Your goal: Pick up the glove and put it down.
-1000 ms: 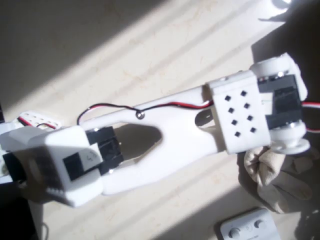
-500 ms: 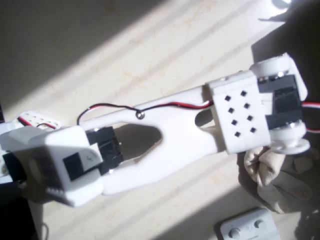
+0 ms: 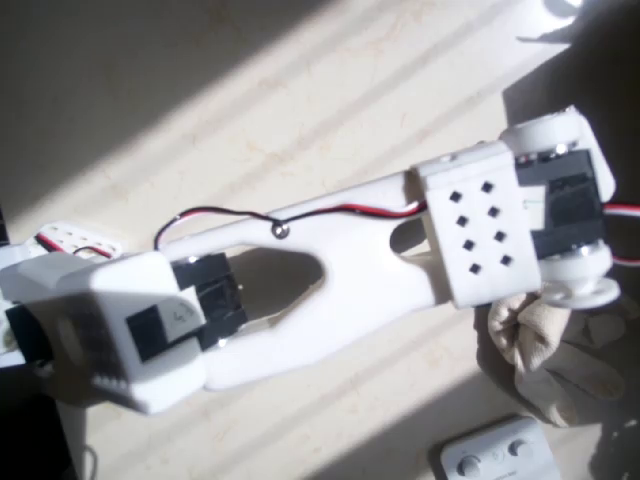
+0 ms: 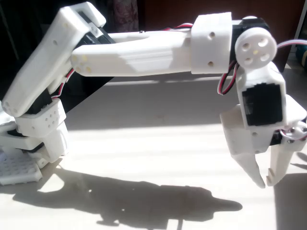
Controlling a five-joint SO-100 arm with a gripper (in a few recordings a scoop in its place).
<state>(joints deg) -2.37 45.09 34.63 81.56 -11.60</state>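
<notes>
The beige glove (image 3: pixel 545 355) lies crumpled on the table at the lower right of the overhead view, partly under the arm's white wrist block (image 3: pixel 470 225). In the fixed view the gripper (image 4: pixel 266 182) hangs at the right, pointing down just above the tabletop. Its two white fingertips stand almost together with nothing between them. In the overhead view the wrist hides the fingers, so I cannot tell from there whether they touch the glove.
A white box with round knobs (image 3: pixel 497 456) sits at the bottom edge, just below the glove. The arm's base (image 4: pixel 36 139) stands at the left. Strong sunlight and the arm's shadow (image 4: pixel 144 199) fall across the pale table.
</notes>
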